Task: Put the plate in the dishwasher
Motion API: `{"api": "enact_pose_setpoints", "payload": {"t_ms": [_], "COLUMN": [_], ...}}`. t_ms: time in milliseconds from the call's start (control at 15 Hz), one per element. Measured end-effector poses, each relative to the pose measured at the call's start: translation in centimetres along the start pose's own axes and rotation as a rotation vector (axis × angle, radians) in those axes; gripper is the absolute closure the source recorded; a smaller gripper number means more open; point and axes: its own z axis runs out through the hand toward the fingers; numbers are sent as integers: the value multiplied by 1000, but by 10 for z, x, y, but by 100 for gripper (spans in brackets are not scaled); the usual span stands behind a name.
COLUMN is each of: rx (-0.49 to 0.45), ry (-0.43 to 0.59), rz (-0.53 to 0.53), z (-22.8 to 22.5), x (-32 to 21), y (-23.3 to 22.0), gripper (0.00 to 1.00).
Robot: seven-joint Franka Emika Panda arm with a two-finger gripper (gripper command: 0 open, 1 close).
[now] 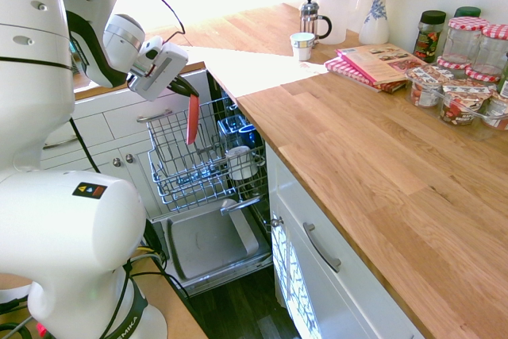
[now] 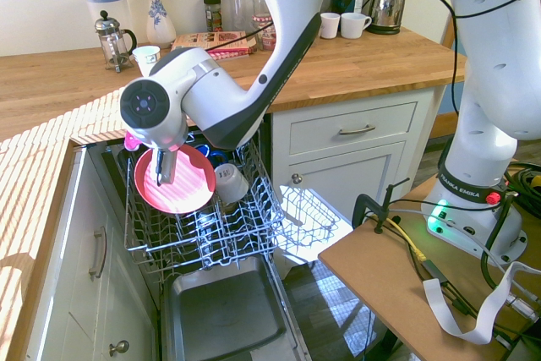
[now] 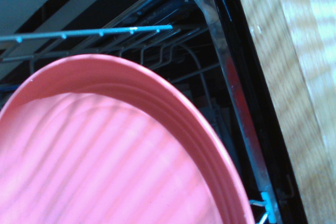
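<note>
**Plate held on edge above the rack, ready to be lowered between the tines**

The plate (image 2: 176,180) is carried upright, pinched at its upper rim by the fingers (image 2: 162,173), which are pressed together on it. From the fingers the plate hangs downward, so that its lower edge sits just over the wire rack (image 2: 211,230) of the dishwasher (image 2: 224,314). In the first exterior view it is seen edge-on as a thin red strip (image 1: 192,119); in the second its broad face is turned toward the camera. Its flat faces are thus judged to stand roughly across the rack, in line with the rows of tines, although the exact slot beneath it cannot be made out.

A white mug (image 2: 229,182) is lodged in the rack just beside the plate, on the side toward the counter (image 2: 355,65). Whether the two are touching cannot be told. The lowered door panel (image 2: 228,310) lies well below.

The coming move is judged to be a straight descent: the plate is to be kept vertical and let down between the tines, clear of the mug, before the pinch is released. A tilt during lowering could catch the rim on the wires.
</note>
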Motion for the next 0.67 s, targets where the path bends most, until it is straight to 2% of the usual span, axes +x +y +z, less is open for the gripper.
{"api": "enact_pose_setpoints", "payload": {"t_ms": [133, 400, 467, 667], "rx": [-15, -18, -29, -69], "ry": [2, -52, -61, -101], "rz": [-37, -25, -16, 11], "z": [2, -4, -5, -7], "x": [-21, -40, -39, -41], "y": [-16, -44, -47, -54], "gripper": [100, 100, 0, 0]}}
